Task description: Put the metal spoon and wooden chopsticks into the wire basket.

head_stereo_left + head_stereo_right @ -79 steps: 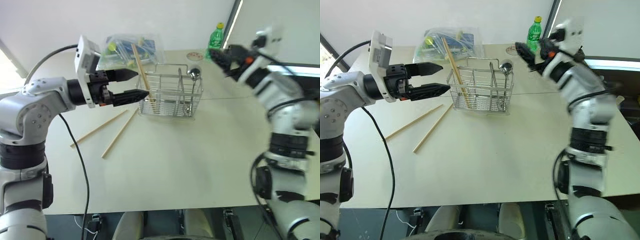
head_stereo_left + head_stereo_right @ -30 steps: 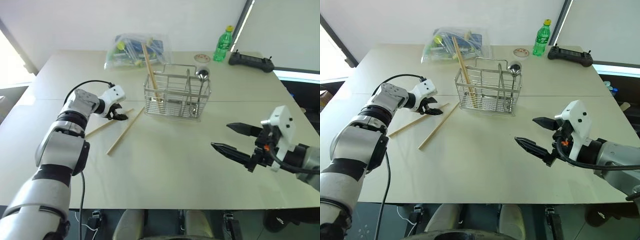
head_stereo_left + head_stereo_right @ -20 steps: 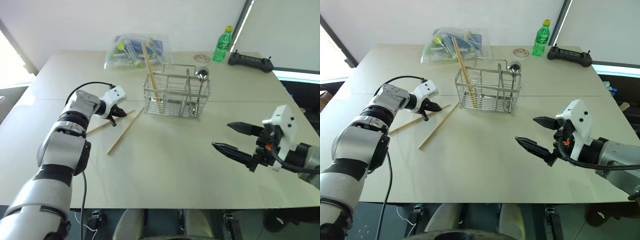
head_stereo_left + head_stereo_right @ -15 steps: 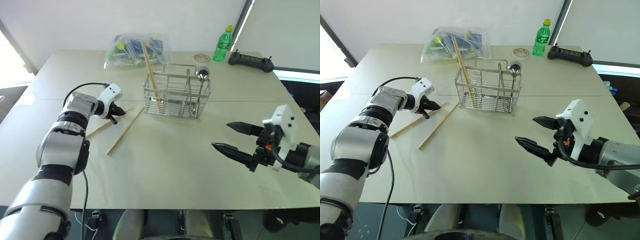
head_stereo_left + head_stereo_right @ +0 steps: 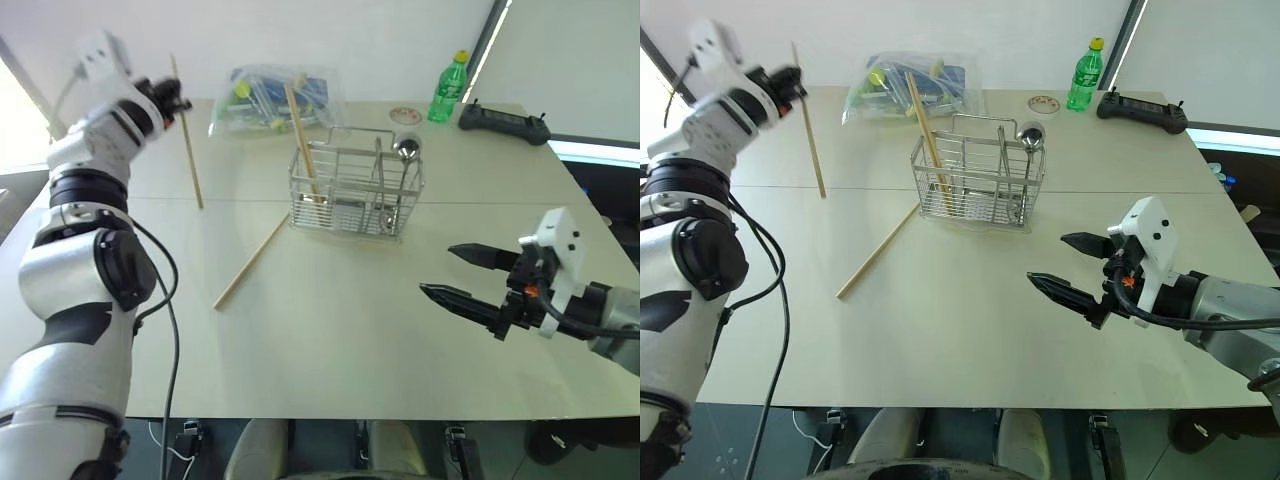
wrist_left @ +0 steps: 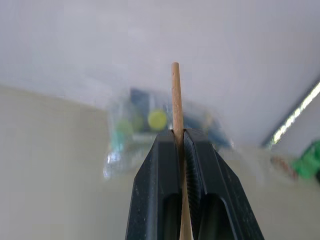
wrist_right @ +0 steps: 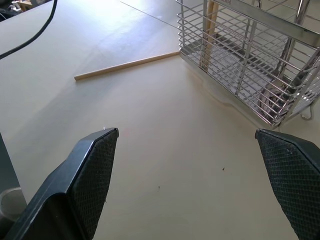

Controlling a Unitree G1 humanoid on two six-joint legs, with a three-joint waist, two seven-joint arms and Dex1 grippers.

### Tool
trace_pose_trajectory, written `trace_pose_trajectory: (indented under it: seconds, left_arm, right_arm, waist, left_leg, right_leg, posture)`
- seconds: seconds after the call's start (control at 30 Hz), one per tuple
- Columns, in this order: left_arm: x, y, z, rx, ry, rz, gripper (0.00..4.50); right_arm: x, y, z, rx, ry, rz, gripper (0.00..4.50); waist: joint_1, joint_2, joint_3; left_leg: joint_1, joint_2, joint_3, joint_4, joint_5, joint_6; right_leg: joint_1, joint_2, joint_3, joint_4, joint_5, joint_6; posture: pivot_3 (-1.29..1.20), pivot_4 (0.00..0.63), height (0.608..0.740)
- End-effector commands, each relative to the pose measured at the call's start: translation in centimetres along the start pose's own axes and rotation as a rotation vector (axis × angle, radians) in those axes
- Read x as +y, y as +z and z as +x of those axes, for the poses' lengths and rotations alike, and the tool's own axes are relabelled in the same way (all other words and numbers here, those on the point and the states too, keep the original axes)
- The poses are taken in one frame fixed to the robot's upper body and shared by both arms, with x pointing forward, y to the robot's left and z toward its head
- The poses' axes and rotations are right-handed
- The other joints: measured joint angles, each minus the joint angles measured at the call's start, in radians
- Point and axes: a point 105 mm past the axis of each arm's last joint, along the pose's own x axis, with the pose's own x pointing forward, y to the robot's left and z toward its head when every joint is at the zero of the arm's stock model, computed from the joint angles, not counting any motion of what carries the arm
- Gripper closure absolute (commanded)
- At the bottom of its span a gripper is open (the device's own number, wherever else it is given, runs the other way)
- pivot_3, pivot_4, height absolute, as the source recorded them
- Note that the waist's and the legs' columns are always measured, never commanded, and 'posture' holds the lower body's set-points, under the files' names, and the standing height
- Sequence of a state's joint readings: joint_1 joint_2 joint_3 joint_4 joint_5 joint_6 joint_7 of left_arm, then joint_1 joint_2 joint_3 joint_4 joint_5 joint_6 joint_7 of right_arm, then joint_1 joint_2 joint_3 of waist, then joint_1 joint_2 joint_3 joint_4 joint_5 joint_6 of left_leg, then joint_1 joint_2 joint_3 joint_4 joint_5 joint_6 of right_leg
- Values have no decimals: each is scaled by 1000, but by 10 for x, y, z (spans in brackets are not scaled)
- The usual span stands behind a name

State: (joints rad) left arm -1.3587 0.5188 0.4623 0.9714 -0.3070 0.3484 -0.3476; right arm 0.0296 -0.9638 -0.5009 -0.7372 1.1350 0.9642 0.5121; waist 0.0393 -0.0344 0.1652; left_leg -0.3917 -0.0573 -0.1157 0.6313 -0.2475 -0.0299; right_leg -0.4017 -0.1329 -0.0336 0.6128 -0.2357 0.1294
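The left arm is raised toward the upper left of the head views, its left gripper (image 5: 178, 103) clenched on a chopstick (image 5: 187, 140) that hangs nearly upright, lower tip close above the table (image 5: 330, 330). In the left wrist view the black fingers (image 6: 162, 165) pinch the stick just below its top end; the bag behind is blurred.

The right arm reaches in low at the right edge, its right gripper (image 5: 462, 275) hovering with jaws spread wide and nothing between them.

The wire basket (image 5: 355, 190) stands at upper centre, holding leaning chopsticks (image 5: 302, 140) and the metal spoon (image 5: 404, 150), whose handle is hard to follow through the wires. Another chopstick (image 5: 251, 260) lies flat, left of the basket. A clear bag (image 5: 270, 100) sits behind.
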Motion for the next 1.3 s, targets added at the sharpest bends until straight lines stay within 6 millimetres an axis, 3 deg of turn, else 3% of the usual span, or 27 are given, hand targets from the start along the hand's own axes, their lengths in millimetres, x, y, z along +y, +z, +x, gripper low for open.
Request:
trace_pose_trajectory:
  seconds: [0.03, 0.13, 0.27, 0.37, 0.6, 0.77, 0.87, 1.0, 1.3]
  left_arm:
    - [-52, 68, -11, -255, -123, 8, 4470]
    - [-93, 68, -18, -309, -221, 95, 4470]
    - [-138, 41, -23, -315, -366, 165, 4470]
    - [-156, 16, -22, -289, -416, 163, 4470]
    - [-192, 4, -16, -323, -504, 146, 4470]
    - [-200, 9, -8, -325, -540, 133, 4470]
    - [-202, 0, -7, -319, -550, 153, 4470]
    - [-213, -17, -8, -318, -594, 171, 4470]
    - [-199, -73, -11, -205, -574, 212, 4470]
  right_arm:
    - [1, 6, 0, -19, 11, -18, 0]
    - [0, 8, 2, -30, 15, -14, 0]
    - [0, 10, 5, -35, 17, -16, 0]
    - [3, 10, 5, -43, 15, -13, 0]
    - [8, 8, 4, -51, -9, 8, 0]
    - [9, 7, -1, -64, -44, 29, 0]
    - [10, 7, -2, -73, -58, 38, 0]
    - [11, 8, -3, -95, -71, 58, 0]
    - [8, 10, -7, -96, -98, 62, 0]
  waist:
    - [1, 0, 0]
    - [0, 2, -1]
    - [1, 3, -2]
    - [1, 2, -2]
    - [2, 3, -1]
    - [2, 2, -1]
    - [0, 3, -2]
    - [1, 3, -2]
    - [0, 3, -2]
  left_leg:
    - [0, 0, 0, 0, 0, -1]
    - [1, -2, 0, 0, 0, -2]
    - [3, -2, 1, 1, 0, -2]
    - [3, -2, 1, 1, 1, -4]
    - [2, -3, 1, 1, 1, -3]
    - [0, -4, 1, 2, 1, -3]
    - [1, -4, 1, 1, 1, -3]
    - [1, -3, 1, 1, 1, -3]
    - [1, -4, 1, 1, 1, -3]
  right_leg:
    - [1, 0, 0, 0, 1, 1]
    - [3, -1, 1, -2, 2, 2]
    - [5, -1, 2, -2, 2, 3]
    - [5, 0, 2, -2, 2, 3]
    - [4, 0, 2, -2, 2, 2]
    - [5, 0, 2, -4, 2, 3]
    - [5, 0, 2, -5, 2, 3]
    - [5, 0, 1, -4, 2, 3]
    - [5, 0, 1, -5, 2, 3]
  posture:
    - [0, 150, 690]
    - [0, 150, 690]
    - [0, 150, 690]
    - [0, 150, 690]
    - [0, 150, 690]
    - [0, 150, 690]
    - [0, 150, 690]
    - [0, 150, 690]
    - [0, 150, 690]
